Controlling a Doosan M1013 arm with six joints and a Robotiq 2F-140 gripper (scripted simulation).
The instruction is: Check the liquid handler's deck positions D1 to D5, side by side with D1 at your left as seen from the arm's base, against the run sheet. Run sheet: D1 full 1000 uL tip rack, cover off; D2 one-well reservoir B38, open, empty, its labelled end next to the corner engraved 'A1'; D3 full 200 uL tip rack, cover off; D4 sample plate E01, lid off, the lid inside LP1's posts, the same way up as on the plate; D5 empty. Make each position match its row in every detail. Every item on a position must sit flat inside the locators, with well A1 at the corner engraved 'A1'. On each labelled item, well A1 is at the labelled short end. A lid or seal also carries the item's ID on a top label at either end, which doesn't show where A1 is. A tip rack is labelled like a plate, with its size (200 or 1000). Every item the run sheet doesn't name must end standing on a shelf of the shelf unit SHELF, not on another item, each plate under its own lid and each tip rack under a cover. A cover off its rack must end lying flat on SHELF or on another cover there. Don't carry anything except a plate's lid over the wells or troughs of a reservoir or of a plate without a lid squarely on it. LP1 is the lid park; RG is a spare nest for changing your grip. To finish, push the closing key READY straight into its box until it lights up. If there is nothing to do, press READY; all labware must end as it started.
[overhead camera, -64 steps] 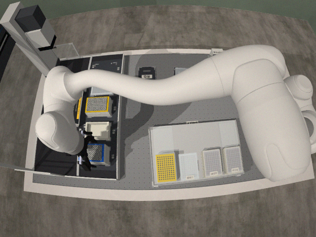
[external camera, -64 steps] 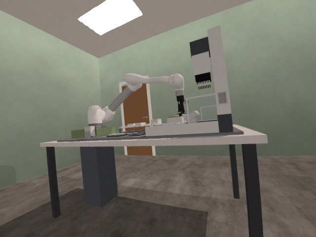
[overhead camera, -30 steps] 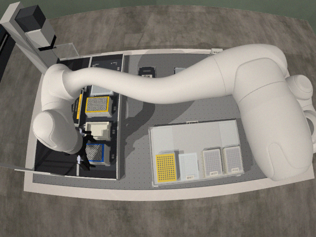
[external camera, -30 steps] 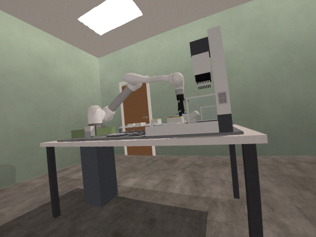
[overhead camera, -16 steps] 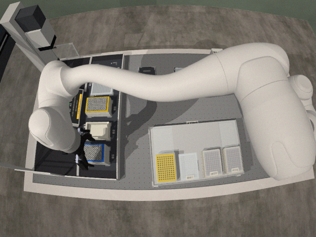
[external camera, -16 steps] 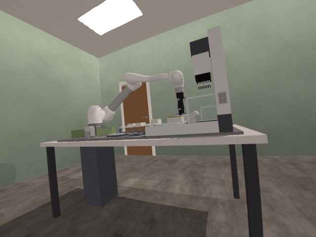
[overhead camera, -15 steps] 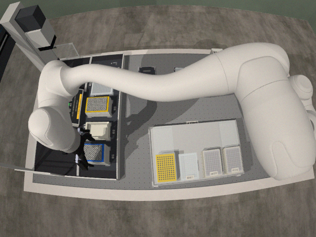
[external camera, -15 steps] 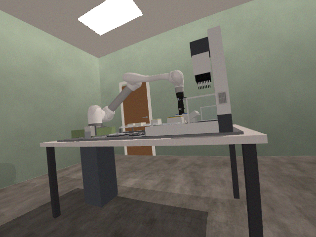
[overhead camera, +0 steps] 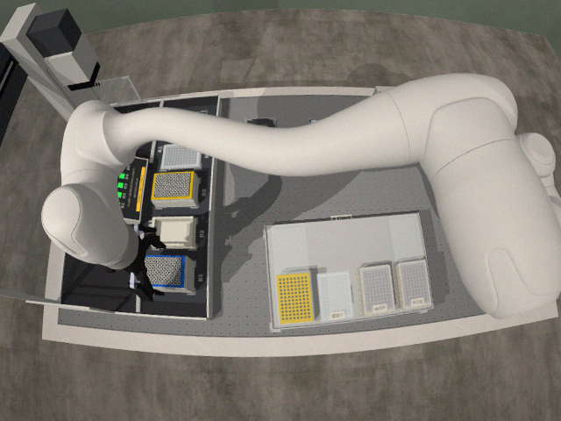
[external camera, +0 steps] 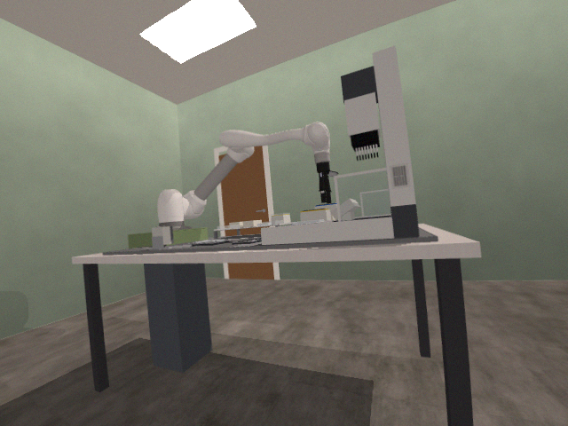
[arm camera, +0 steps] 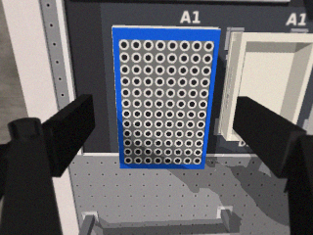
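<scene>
The blue tip rack (arm camera: pixel 165 95) sat at deck spot D1, at the near end of the row of spots. Its short end lay by the corner marked A1 (arm camera: pixel 190 18). It had no cover on it, and every hole seemed to hold a tip.

The rack looked like a hard plastic box. It would likely be stiff and light, and it should not bend when squeezed. Its smooth sides might be a bit slippery. The tips on top were loose in their holes, so it would be best kept level. A good place to hold it was on its two long sides, about halfway along and below the top plate.

The gripper (arm camera: pixel 161 129) hung right above the rack. Its fingers were spread wide and held nothing. One finger was off each long side of the rack, not touching it. In the top view the gripper (overhead camera: pixel 145 267) was over the left end of the rack (overhead camera: pixel 165 270). The cream reservoir (arm camera: pixel 264 80) stood just beside the rack, at D2.
</scene>
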